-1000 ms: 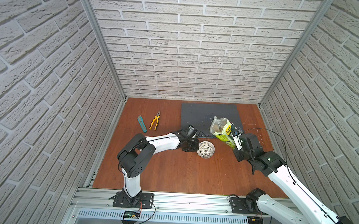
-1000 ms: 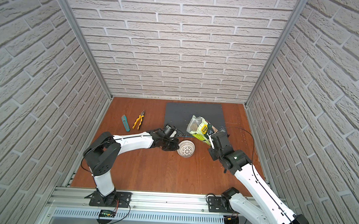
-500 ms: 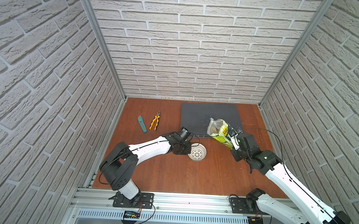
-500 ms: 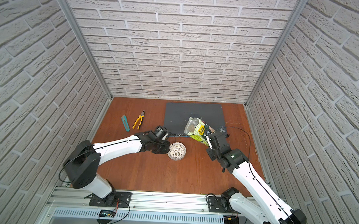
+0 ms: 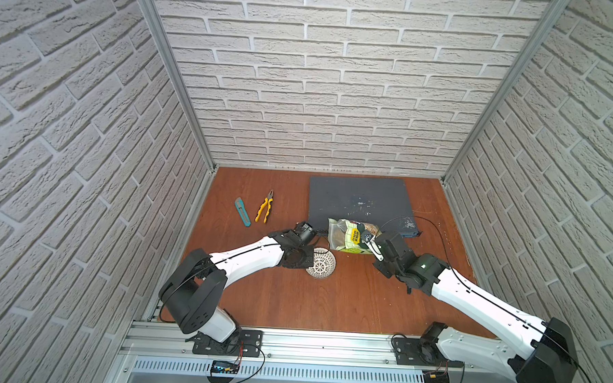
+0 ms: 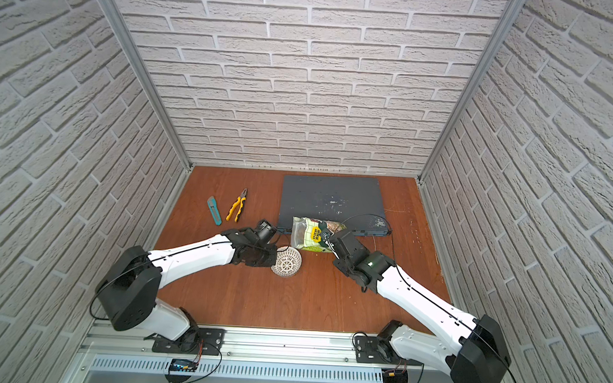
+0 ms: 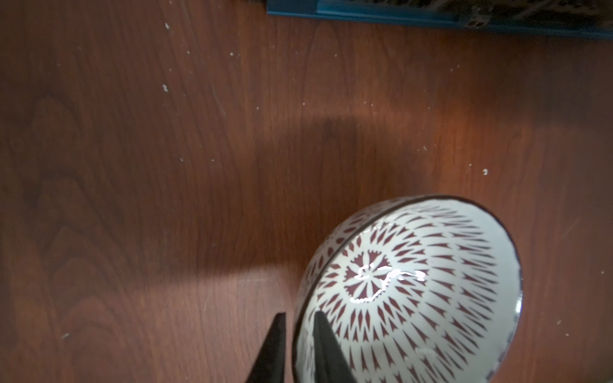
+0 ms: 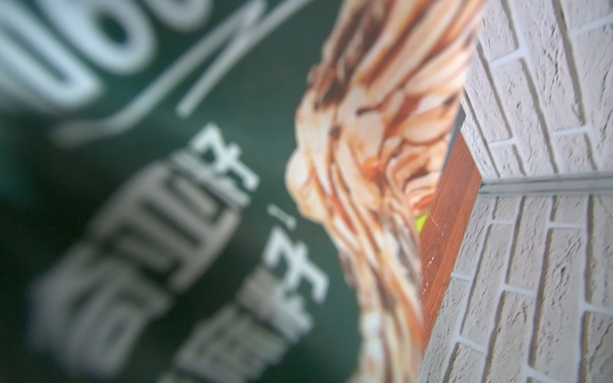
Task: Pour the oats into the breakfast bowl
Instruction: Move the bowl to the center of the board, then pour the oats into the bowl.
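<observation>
The breakfast bowl, white with a dark red pattern, sits on the wooden table near the middle. My left gripper straddles its rim, one finger inside and one outside. A thin gap shows beside the outer finger, so the jaws are slightly open. The pale green oats pouch is just behind and right of the bowl. My right gripper is shut on the pouch's right side. The pouch's blurred dark green print fills the left part of the right wrist view and hides the fingers. No oats lie in the bowl.
A flat grey device with a scuffed lid lies at the back, directly behind the pouch. Yellow pliers and a teal utility knife lie at the back left. A black cable loops over the device. Brick walls close three sides.
The left arm has slid the bowl leftward and a little nearer, then loosened its jaws on the rim. The right arm carried the pouch leftward after it.
</observation>
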